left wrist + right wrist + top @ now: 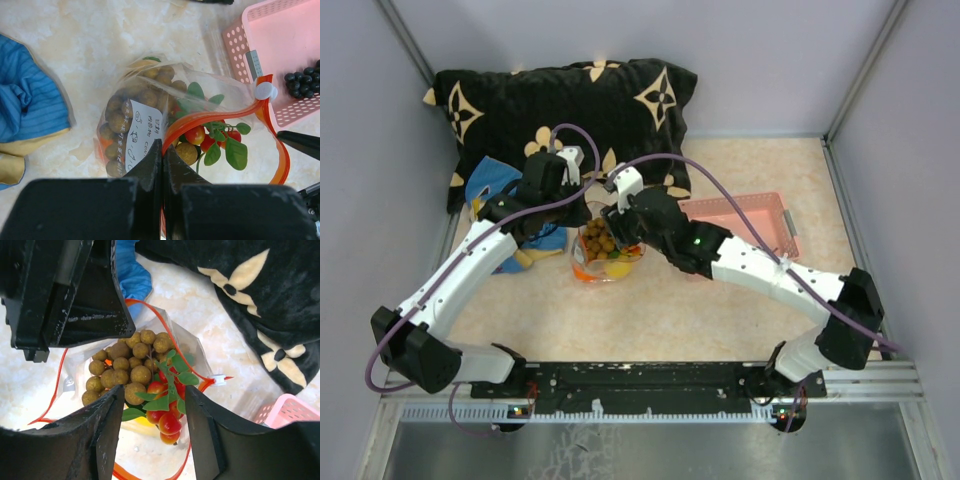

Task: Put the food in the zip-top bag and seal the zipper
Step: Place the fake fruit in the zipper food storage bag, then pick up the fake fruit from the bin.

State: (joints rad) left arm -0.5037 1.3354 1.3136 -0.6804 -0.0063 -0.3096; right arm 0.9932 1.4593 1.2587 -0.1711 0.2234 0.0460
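The clear zip-top bag [605, 255] lies mid-table with its mouth open. Inside are a cluster of brownish balls [130, 365], a yellow lemon [142, 422] and a sprig of red fruits with green leaves [167, 422] at the mouth. The orange-red zipper [215, 117] loops round the opening, with its white slider [265, 90] at the end. My left gripper [163, 150] is shut on the zipper strip beside the white label [142, 132]. My right gripper [155, 392] is open, its fingers either side of the red fruit sprig, above it.
A pink basket [295, 55] holding dark berries [305, 82] stands right of the bag. A blue cloth [30, 105] lies to the left. A black patterned pillow [570, 100] fills the back. Walls enclose the table.
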